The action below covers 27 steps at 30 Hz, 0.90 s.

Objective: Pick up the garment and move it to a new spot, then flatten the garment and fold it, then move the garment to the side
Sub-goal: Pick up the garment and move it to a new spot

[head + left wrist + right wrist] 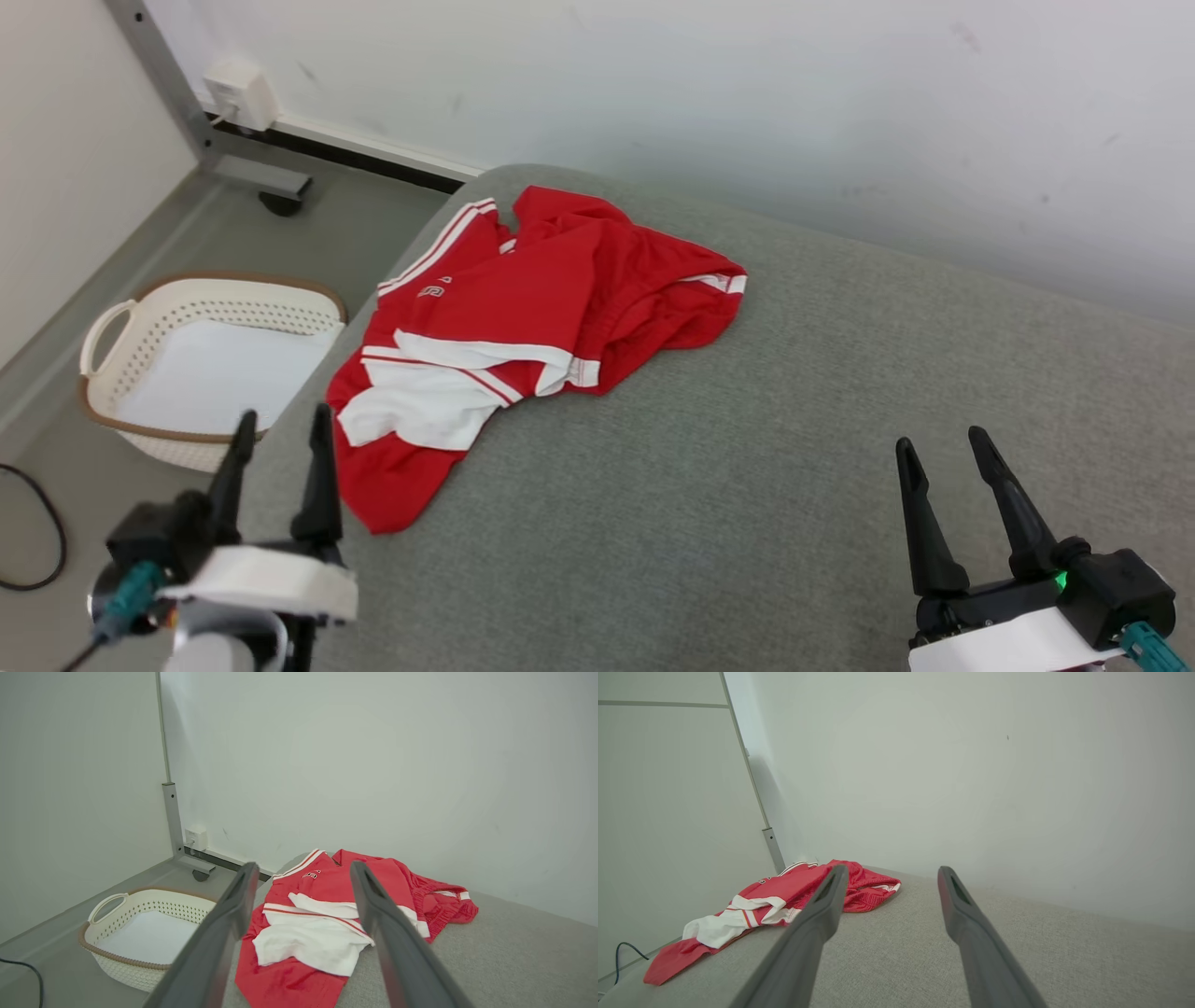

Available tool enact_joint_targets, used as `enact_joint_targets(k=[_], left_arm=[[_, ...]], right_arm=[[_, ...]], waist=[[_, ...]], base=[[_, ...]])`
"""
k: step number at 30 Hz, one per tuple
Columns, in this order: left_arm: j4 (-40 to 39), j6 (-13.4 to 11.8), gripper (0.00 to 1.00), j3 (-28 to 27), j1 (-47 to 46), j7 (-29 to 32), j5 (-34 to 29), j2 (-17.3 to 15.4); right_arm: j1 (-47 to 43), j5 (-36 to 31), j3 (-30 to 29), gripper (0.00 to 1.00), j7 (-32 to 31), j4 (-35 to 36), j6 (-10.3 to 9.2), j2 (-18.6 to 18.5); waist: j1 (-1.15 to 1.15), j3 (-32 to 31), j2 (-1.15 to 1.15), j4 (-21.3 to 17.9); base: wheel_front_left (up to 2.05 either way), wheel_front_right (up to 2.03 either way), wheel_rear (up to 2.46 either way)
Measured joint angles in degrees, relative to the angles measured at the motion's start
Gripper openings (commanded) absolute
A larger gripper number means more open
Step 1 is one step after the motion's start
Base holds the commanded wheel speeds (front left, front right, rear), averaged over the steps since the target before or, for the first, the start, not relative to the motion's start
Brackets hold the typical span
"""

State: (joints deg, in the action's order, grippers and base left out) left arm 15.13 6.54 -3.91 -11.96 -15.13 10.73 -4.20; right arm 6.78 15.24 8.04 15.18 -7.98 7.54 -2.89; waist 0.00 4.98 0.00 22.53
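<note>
A crumpled red garment (532, 308) with white panels and stripes lies at the left end of the grey cushioned surface (747, 467), one corner near the left edge. The left wrist view shows the garment (327, 914) ahead between the fingers, and the right wrist view shows the garment (784, 900) off to the left. My left gripper (285, 425) stands open beside the garment's near left corner, holding nothing. My right gripper (943, 446) is open at the lower right, well apart from the cloth, over bare cushion.
A cream perforated laundry basket (112, 373) with a white lining sits on the floor left of the cushion. A grey metal post (168, 84) and a wall socket (241, 93) stand behind it. A black cable (51, 532) loops on the floor. A wall bounds the far side.
</note>
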Motion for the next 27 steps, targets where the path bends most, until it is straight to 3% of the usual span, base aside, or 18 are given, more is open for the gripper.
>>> enact_joint_targets(k=[5,19,27], left_arm=[[3.76,0.59,1.0,1.15,-6.45,2.43,4.04,-3.13],[10.31,0.99,1.0,9.69,-21.88,25.31,18.6,-16.33],[17.47,0.99,1.0,14.61,-29.22,35.28,27.51,-22.4]], right_arm=[[0.78,-0.42,0.08,1.0,0.0,0.55,0.0,-0.33],[3.85,-0.63,0.79,1.0,-0.01,1.25,0.01,-0.25],[5.55,-0.62,1.27,1.0,0.0,1.6,0.01,-0.15]], waist=[[0.0,1.04,0.0,-2.56],[0.0,5.92,0.0,-13.56],[0.0,8.32,0.0,-20.61]], base=[[0.0,0.0,0.0],[0.0,0.0,0.0],[0.0,0.0,0.0]])
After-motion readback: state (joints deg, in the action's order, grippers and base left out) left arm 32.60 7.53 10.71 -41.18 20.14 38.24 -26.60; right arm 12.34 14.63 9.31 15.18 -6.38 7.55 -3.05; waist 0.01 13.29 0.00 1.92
